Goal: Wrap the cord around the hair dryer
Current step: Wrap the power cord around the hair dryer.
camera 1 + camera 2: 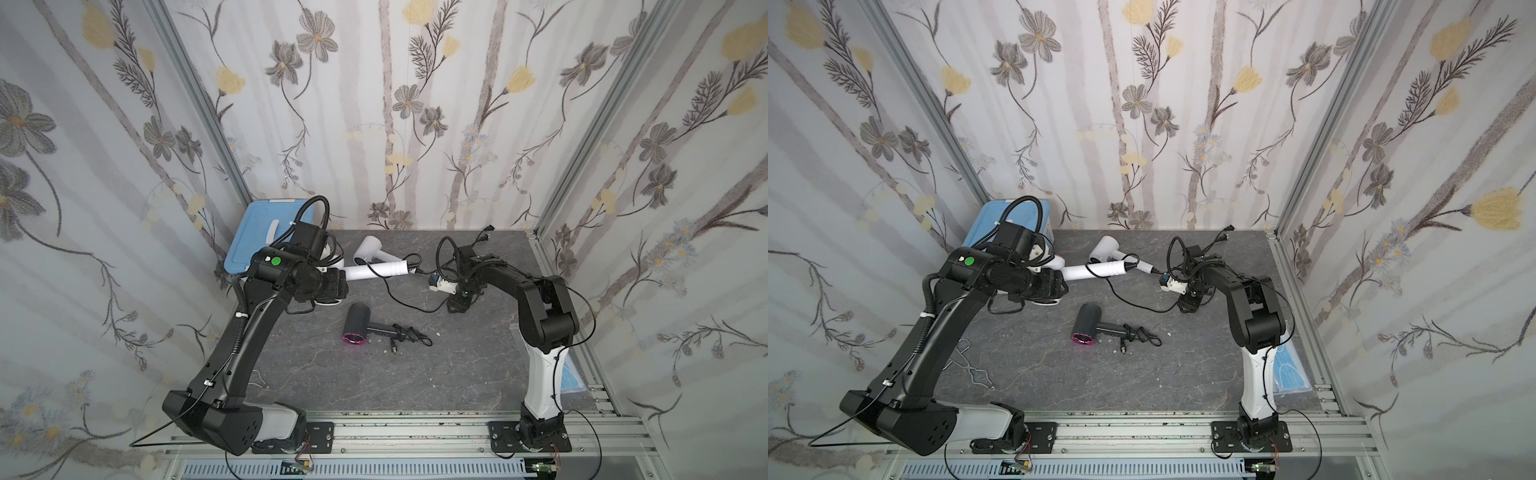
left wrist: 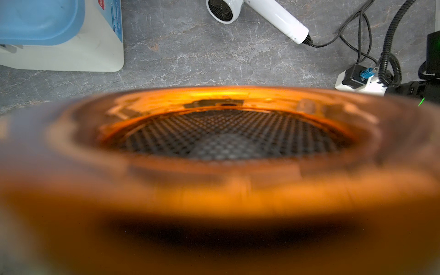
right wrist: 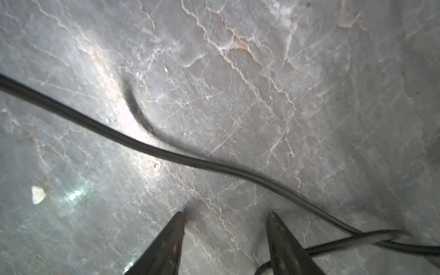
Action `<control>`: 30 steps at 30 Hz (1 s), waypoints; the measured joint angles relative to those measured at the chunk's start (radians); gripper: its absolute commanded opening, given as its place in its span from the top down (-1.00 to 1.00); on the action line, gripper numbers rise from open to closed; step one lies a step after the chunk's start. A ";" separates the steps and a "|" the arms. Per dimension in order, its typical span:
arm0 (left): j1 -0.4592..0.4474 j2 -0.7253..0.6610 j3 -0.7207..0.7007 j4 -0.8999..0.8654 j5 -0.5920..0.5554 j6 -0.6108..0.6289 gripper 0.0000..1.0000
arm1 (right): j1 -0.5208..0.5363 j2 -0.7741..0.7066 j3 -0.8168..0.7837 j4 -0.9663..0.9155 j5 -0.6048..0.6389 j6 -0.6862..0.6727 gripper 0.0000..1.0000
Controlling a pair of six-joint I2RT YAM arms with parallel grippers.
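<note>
**Two tools, one loose cord between them**

In both top views, a white hair dryer with an orange-rimmed mesh end (image 1: 374,271) is seen lifted over the grey marbled surface (image 1: 415,374). Its long handle is pointed from the left tool (image 1: 340,277) toward the right arm. A thin black cord (image 1: 415,308) is trailed from near the handle's far end down onto the surface, beside the right tool (image 1: 456,305), which is much the nearer of the two.

In the left wrist view, the frame is filled by the blurred mesh end. The left tool's fingers are hidden, but a grip on the dryer's head is judged.

In the right wrist view, the right tool is shown spread and empty, close to the surface. The cord is laid crosswise just beyond its tips, so a short forward reach is judged necessary.
</note>
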 measured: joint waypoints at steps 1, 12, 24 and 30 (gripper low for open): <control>0.000 0.002 0.000 0.000 0.003 0.001 1.00 | 0.004 0.000 0.002 0.010 0.005 0.001 -0.17; 0.001 0.008 0.000 0.000 0.014 0.002 1.00 | 0.020 0.023 0.045 0.056 0.043 0.002 -0.13; 0.002 0.014 0.011 0.000 0.019 0.011 1.00 | 0.050 0.097 0.145 -0.054 0.042 0.003 0.69; 0.013 0.019 0.015 0.001 0.019 0.013 1.00 | 0.061 0.078 0.116 -0.056 0.038 0.098 0.91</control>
